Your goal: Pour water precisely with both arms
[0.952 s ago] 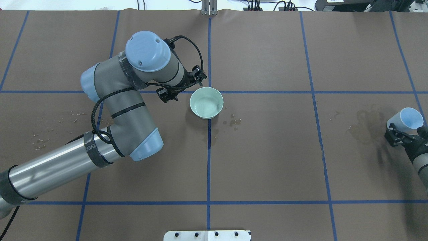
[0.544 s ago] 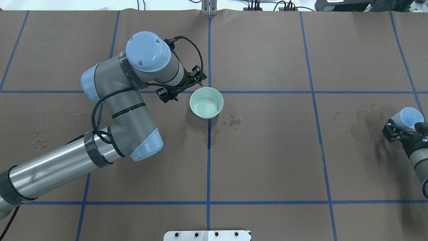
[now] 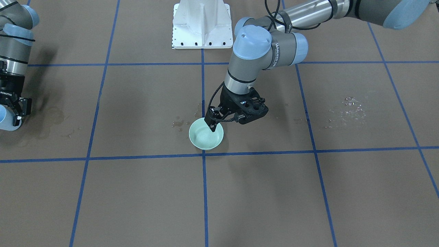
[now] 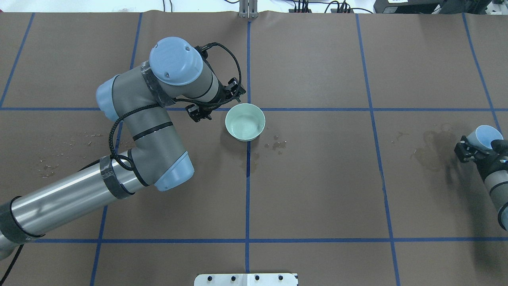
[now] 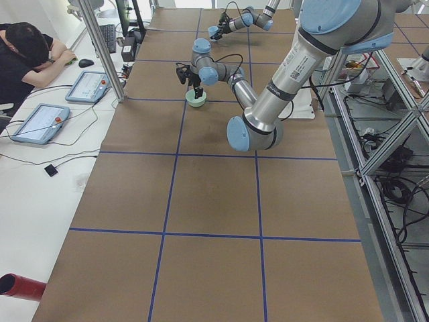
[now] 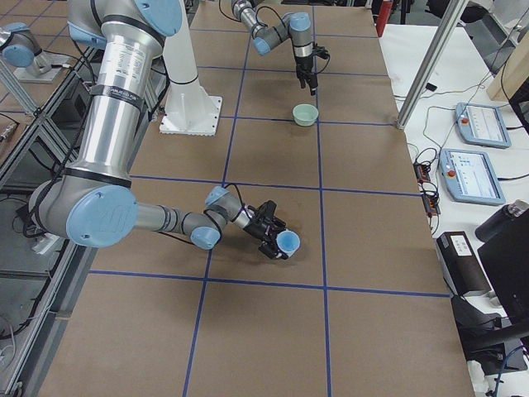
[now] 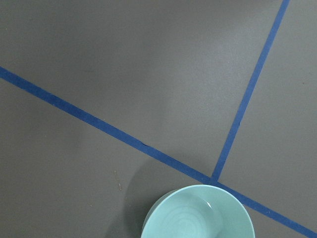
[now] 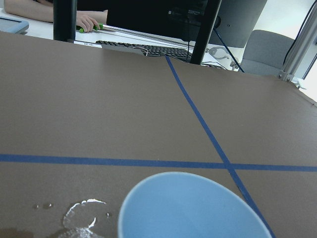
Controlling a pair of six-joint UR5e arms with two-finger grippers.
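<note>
While wide open around a tipped blue cup (image 4: 483,134), hangs near a shiny puddle of water (image 8: 81,218) on the worktop (image 4: 317,178) (right gripper (image 4: 478,147)). Hovers by the green bowl (image 4: 245,122); cannot tell if open (left gripper (image 3: 252,113)).

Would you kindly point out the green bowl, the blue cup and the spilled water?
green bowl (image 4: 235,121): overhead view, inner wall.
blue cup (image 4: 485,135): overhead view, inside surface.
spilled water (image 8: 81,218): right wrist view, shiny puddle's middle.

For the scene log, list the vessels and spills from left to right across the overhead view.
Scattered droplets → green bowl → small droplets → dark wet patch → blue cup, at the right arm's open jaws.
</note>
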